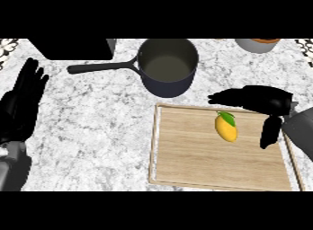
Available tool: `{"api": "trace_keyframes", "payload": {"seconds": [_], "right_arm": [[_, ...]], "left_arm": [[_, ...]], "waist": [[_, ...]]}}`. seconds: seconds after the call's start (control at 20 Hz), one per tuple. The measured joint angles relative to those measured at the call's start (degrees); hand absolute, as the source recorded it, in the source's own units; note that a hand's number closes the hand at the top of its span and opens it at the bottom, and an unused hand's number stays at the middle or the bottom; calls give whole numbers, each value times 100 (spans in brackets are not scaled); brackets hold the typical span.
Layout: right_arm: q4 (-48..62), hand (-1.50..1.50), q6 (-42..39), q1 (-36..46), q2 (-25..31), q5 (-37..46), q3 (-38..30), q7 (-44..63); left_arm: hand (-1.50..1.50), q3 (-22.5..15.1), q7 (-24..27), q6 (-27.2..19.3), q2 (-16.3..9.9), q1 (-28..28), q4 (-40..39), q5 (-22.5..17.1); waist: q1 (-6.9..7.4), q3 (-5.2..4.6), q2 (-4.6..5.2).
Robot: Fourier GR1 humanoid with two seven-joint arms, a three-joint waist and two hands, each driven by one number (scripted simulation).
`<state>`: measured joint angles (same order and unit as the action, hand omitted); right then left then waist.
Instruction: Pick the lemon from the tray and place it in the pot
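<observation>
Right robot hand hovering spread open over the far right corner of the tray, fingers apart, thumb hanging down, nothing clamped yet. Lemon lying on the wood just below the fingers and left of the thumb, apparently untouched, green leaf end pointing toward the hand. Pot up and to the left of the hand on the desk, handle sticking out further left. Left robot hand parked open at the far left edge, fingers up. Probable snags: closing too high and just nudging the lemon so it rolls across the tray, or clipping the pot rim on the way over.
</observation>
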<state>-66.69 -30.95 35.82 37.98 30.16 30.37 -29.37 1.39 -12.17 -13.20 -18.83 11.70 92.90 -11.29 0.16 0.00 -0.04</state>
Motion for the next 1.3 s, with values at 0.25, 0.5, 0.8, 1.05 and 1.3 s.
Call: {"api": "trace_keyframes", "payload": {"seconds": [0.25, 0.5, 0.8, 1.05, 1.3], "right_arm": [[45, -150, 101, -291, -225, 464, -191, -128], [192, -150, 125, -331, -596, 901, -381, -149], [555, -150, 248, -312, -1038, 1473, -550, -140], [925, 150, 465, -318, -1199, 1893, -645, -484], [1253, 150, 968, -252, -1289, 2310, -558, -1105]], "left_arm": [[0, 24, 189, 106, 181, -80, -125, 113], [0, 23, 37, 70, 301, -108, 47, 281], [0, 76, 120, 217, 407, -269, 151, 373], [0, 174, -149, 250, 408, -77, 214, 418], [0, 252, -154, 334, 415, -107, 253, 429]], "waist": [[-3, -1, 3], [6, 0, 3], [18, 1, 6], [22, 1, 8], [29, -14, -5]]}}
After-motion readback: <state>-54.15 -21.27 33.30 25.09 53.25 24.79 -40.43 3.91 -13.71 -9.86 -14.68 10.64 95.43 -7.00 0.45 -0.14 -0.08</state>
